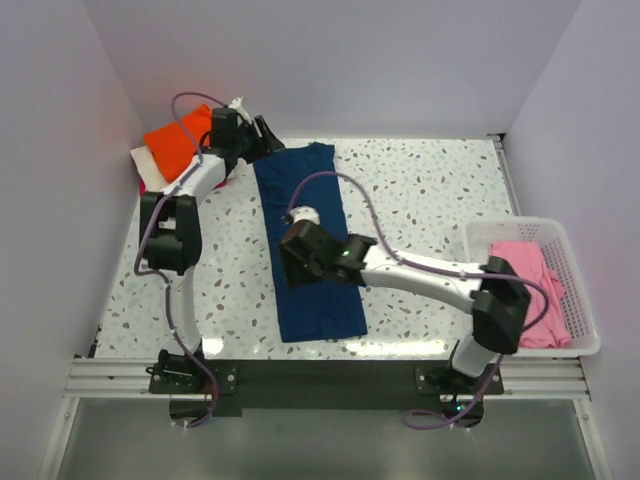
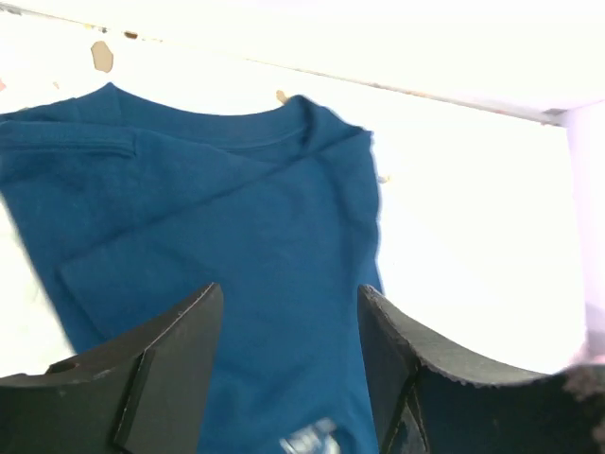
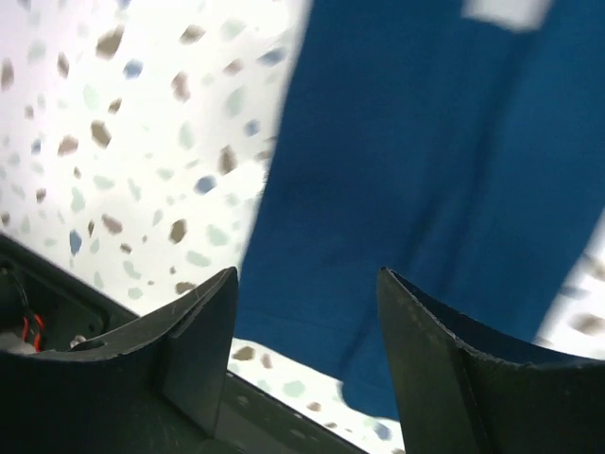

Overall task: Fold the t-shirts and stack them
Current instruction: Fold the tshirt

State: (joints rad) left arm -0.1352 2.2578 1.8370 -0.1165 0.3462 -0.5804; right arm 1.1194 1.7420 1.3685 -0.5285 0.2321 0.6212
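Note:
The navy blue t-shirt (image 1: 310,240) lies on the table folded into a long narrow strip, collar at the far end. My left gripper (image 1: 266,136) is open and empty just above the collar end. In the left wrist view the shirt (image 2: 236,227) shows its neckline and a folded-in sleeve between my open fingers (image 2: 180,359). My right gripper (image 1: 292,268) is open and empty over the strip's left edge near its middle. The right wrist view shows the shirt (image 3: 416,170) and its hem. An orange t-shirt (image 1: 180,138) lies on a cream one (image 1: 150,162) at the far left. A pink t-shirt (image 1: 530,290) lies in the basket.
The white slotted basket (image 1: 520,222) stands at the right edge of the table. The speckled tabletop (image 1: 430,190) is walled at the back and both sides. A black rail (image 1: 320,375) with the arm bases runs along the near edge.

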